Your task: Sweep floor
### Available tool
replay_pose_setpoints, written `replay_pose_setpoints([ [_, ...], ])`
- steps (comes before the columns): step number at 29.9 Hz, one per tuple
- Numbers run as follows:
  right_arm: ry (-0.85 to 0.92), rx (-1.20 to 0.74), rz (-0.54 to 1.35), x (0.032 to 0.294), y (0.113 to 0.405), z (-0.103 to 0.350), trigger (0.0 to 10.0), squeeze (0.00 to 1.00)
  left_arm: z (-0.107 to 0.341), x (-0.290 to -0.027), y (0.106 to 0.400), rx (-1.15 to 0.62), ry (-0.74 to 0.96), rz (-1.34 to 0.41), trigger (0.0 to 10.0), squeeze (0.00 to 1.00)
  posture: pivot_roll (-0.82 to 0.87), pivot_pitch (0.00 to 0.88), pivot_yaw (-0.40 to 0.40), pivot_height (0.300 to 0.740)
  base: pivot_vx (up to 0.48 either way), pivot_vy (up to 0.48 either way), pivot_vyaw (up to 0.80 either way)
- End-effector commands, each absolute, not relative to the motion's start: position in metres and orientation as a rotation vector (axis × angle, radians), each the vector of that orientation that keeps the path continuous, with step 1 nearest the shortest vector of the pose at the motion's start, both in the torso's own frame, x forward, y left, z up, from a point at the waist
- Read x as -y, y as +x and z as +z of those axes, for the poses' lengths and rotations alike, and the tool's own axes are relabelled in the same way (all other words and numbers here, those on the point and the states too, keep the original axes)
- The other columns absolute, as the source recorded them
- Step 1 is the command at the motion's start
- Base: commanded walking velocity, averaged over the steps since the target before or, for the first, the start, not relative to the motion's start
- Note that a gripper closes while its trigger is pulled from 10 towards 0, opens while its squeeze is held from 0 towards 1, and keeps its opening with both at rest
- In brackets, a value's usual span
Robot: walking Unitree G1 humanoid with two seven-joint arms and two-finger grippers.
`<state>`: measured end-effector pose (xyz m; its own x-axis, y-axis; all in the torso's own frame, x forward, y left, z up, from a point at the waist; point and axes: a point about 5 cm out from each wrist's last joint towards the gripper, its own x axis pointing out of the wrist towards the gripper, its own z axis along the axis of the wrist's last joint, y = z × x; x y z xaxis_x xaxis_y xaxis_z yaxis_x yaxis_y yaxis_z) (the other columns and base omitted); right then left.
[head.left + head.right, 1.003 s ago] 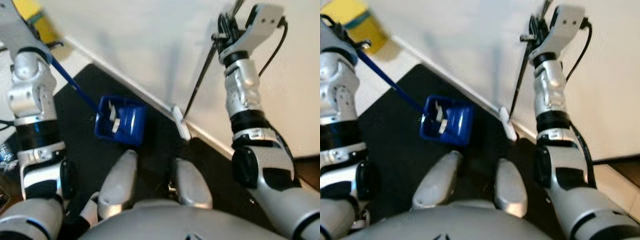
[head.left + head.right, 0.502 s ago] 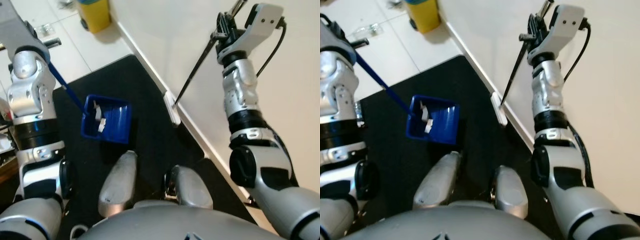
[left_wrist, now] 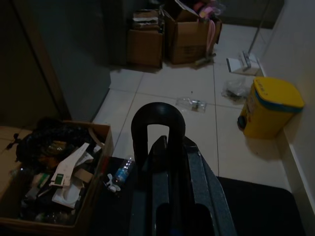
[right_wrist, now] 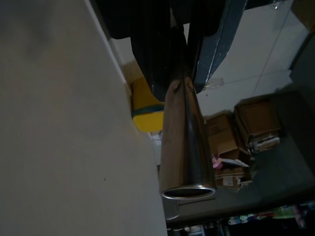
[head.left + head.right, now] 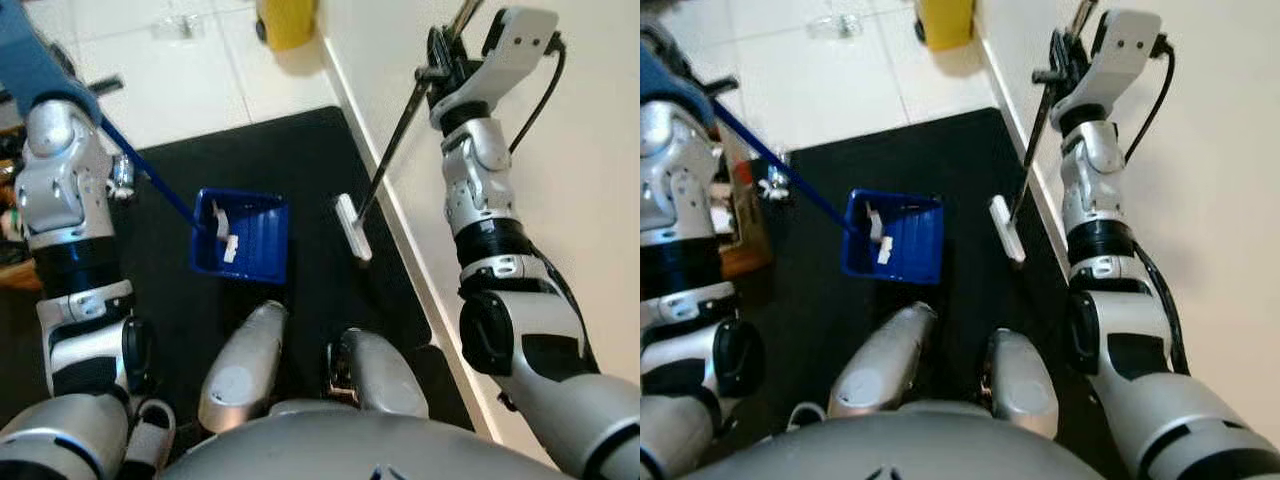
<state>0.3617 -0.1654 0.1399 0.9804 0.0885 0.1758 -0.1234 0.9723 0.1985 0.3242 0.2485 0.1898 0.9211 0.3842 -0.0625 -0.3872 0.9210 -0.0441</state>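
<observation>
A blue dustpan (image 5: pixel 242 235) is held just above the black mat (image 5: pixel 300 160) just ahead of my feet, with white scraps (image 5: pixel 226 238) inside. Its long blue handle (image 5: pixel 150 178) slants up to my left gripper (image 5: pixel 675 75), which is shut on it. In the left wrist view the fingers (image 3: pixel 197 177) close below the handle's black loop (image 3: pixel 158 123). My right gripper (image 5: pixel 448 62) is raised by the wall, shut on the broom's thin metal handle (image 5: pixel 392 140). The broom's white head (image 5: pixel 352 227) hangs above the mat right of the dustpan. The right wrist view looks along the metal tube (image 4: pixel 184 147).
The wall and baseboard (image 5: pixel 425 270) run along my right. White tiles (image 5: pixel 180 70) lie beyond the mat, with a yellow bin (image 5: pixel 285 18) by the wall. A box of rubbish (image 3: pixel 54 172) and a bottle (image 3: pixel 120 173) sit at my left, and cardboard boxes (image 3: pixel 172 34) farther off.
The camera has swung, so the wall now runs along the right and the bin and tiles show ahead. Both grippers keep their hold. The broom head now hangs out over the mat.
</observation>
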Motion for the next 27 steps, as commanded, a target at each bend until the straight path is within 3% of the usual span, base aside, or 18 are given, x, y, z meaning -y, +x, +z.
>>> replay_pose_setpoints([
  [1, 0.205, 0.203, 0.11, 0.1658, 0.3627, 0.147, 10.0, 0.0, 0.1965, -0.2465, 0.326, -0.029, -0.06, 0.393, 10.0, 0.0, 0.13, 0.0, -0.052, 0.74, 0.0, 0.0, 0.78],
  [27, 0.204, 0.2, 0.108, 0.1655, 0.3626, 0.1459, 10.0, 0.0, 0.1959, -0.2477, 0.3306, -0.038, -0.069, 0.408, 10.0, 0.0, 0.13, 0.0, -0.049, 0.74, 0.0, 0.0, 0.78],
])
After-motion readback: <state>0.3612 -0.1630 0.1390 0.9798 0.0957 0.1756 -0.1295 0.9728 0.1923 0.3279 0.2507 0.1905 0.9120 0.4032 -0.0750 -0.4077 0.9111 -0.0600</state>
